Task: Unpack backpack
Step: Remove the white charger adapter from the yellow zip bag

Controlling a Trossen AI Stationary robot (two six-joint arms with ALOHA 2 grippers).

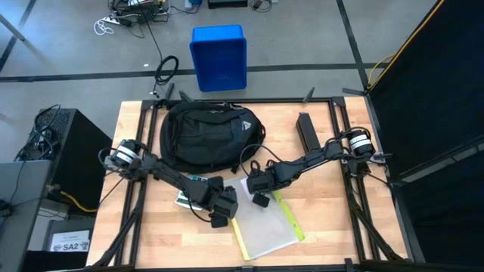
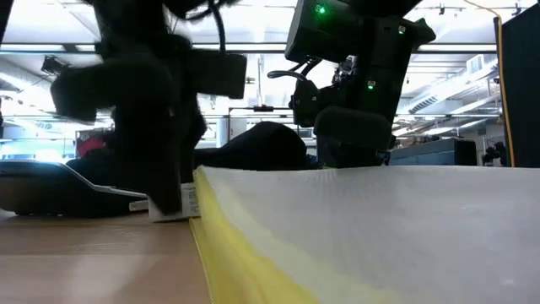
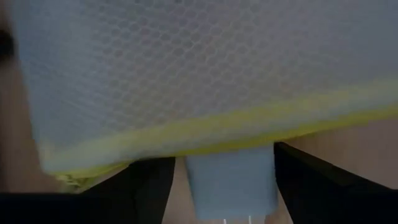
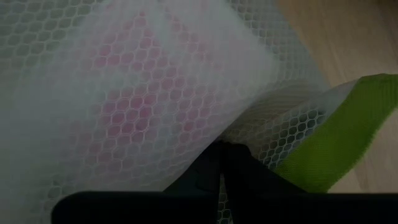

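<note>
From above, the backpack lies at the far middle of the counter, and a translucent mesh pouch with yellow and green edges lies flat on the near side, well out of the bag. The left end effector sits at the pouch's yellow edge, the right end effector at its far corner.

At counter height, the pouch fills the foreground, resting on the wood.

The left wrist view shows its fingers either side of a pale plug-in charger, gripping it.

The right wrist view shows its fingers pressed together against the mesh; whether they pinch it I cannot tell.

The step looks like moving the charger at the pouch's edge. Next, the left arm likely needs to place the charger and let go.
</note>
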